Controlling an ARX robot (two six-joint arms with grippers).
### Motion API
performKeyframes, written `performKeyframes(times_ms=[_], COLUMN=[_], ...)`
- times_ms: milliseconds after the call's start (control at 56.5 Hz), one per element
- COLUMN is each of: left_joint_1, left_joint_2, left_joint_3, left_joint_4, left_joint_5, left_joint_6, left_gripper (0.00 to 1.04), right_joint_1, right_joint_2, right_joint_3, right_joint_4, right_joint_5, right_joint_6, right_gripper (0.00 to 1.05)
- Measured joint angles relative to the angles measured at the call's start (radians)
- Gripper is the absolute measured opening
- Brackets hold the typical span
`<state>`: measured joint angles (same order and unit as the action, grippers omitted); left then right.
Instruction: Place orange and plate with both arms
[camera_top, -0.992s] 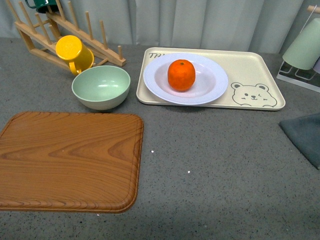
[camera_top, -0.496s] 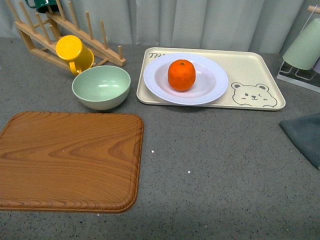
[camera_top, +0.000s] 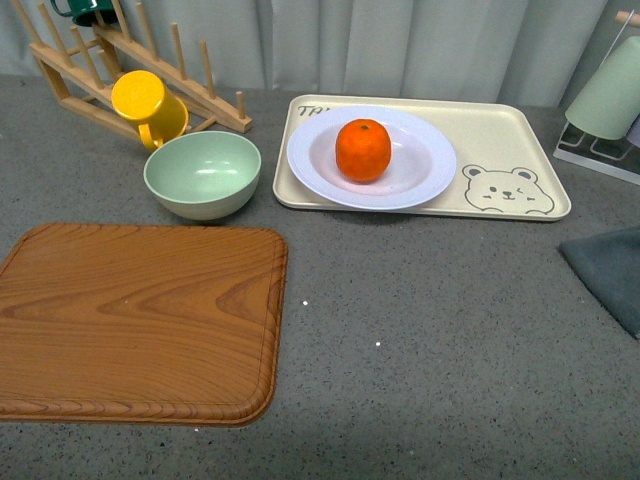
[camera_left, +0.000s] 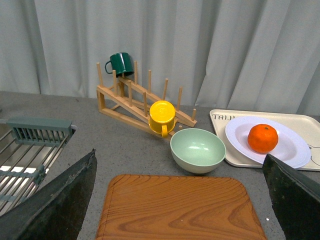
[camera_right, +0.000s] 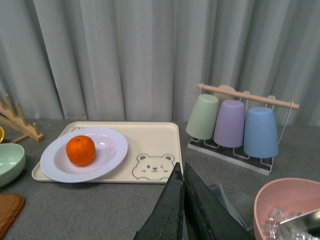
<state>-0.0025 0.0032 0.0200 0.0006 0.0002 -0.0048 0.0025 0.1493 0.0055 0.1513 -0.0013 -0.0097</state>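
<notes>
The orange (camera_top: 363, 150) sits in the middle of the white plate (camera_top: 425, 175), which rests on the left part of the cream bear tray (camera_top: 500, 130). Both also show in the left wrist view, the orange (camera_left: 263, 138) on the plate (camera_left: 292, 150), and in the right wrist view, the orange (camera_right: 80, 150) on the plate (camera_right: 110, 150). Neither gripper shows in the front view. My left gripper (camera_left: 182, 200) is open and empty, raised above the wooden board. My right gripper (camera_right: 183, 172) is shut and empty, pulled back from the tray.
A wooden cutting board (camera_top: 135, 320) lies front left. A pale-green bowl (camera_top: 202, 175), a yellow mug (camera_top: 148, 105) and a wooden rack (camera_top: 130, 60) stand behind it. A cup rack (camera_right: 235, 127), a pink bowl (camera_right: 287, 207), a grey cloth (camera_top: 610, 270) and a dish drainer (camera_left: 30, 145) flank the sides.
</notes>
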Motion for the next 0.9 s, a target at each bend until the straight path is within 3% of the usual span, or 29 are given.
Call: performKeyframes(times_ms=[89,301,514,797,903], left_joint_1=[0.0,0.0,0.0,0.0,0.0], left_joint_2=[0.0,0.0,0.0,0.0,0.0], left_joint_3=[0.0,0.0,0.0,0.0,0.0], left_joint_4=[0.0,0.0,0.0,0.0,0.0], left_joint_5=[-0.001,0.0,0.0,0.0,0.0], left_joint_6=[0.0,0.0,0.0,0.0,0.0], left_gripper=[0.98,0.98,0.98,0.98,0.98], right_joint_1=[0.0,0.0,0.0,0.0,0.0], right_joint_2=[-0.11,-0.144,-0.145,-0.145,-0.145], right_joint_3=[0.0,0.0,0.0,0.0,0.0], right_joint_4=[-0.141,-0.149,-0.149,-0.149,-0.149], right_joint_5=[0.0,-0.001,-0.001,-0.001,0.0], right_joint_6=[0.0,-0.001,0.0,0.0,0.0], right_gripper=[0.01,0.01,0.38,0.96,0.95])
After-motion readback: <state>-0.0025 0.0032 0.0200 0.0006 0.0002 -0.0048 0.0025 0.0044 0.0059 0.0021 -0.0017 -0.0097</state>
